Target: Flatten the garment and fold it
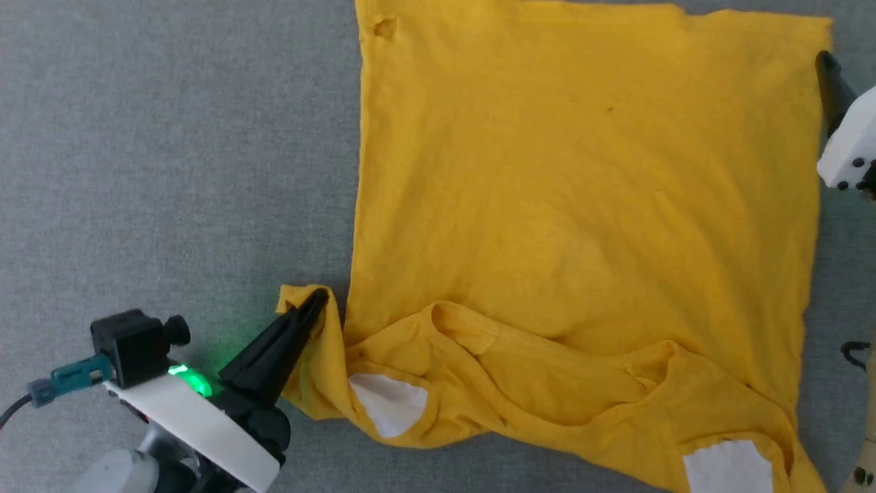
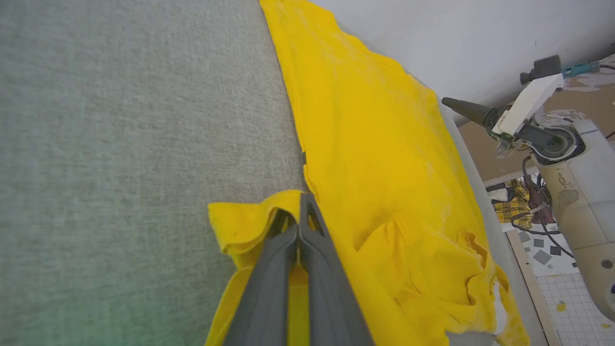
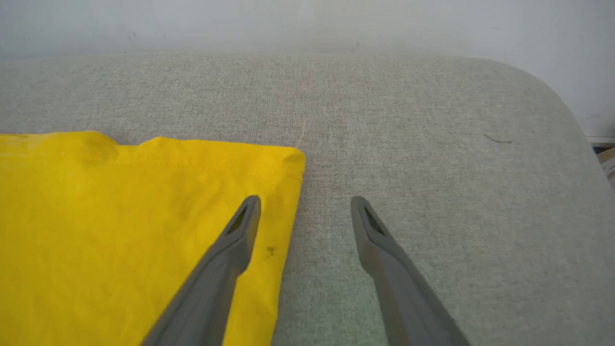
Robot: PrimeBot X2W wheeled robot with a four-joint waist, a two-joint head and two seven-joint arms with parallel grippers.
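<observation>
Head view first: the garment (image 1: pixel 582 205) is spread plain-yellow side up on the grey surface (image 1: pixel 171 137), with the collar end nearest and pretty rumpled. The left claw (image 1: pixel 319 298) is pinched shut on the edge of the bunched sleeve (image 1: pixel 325 370). It's a thin bite, so I'd guess a hard outward pull either slips off or drags the whole body sideways. There's loads of bare surface on that side though. Left wrist view: same shut pinch on the sleeve fold, but the garment's other side runs close to the surface's edge, so little room there. Right wrist view: the right claw (image 3: pixel 305 201) is wide open and holding nothing. It straddles the side edge by the hem corner (image 3: pixel 288 158), and closing too high could miss or catch one layer.
</observation>
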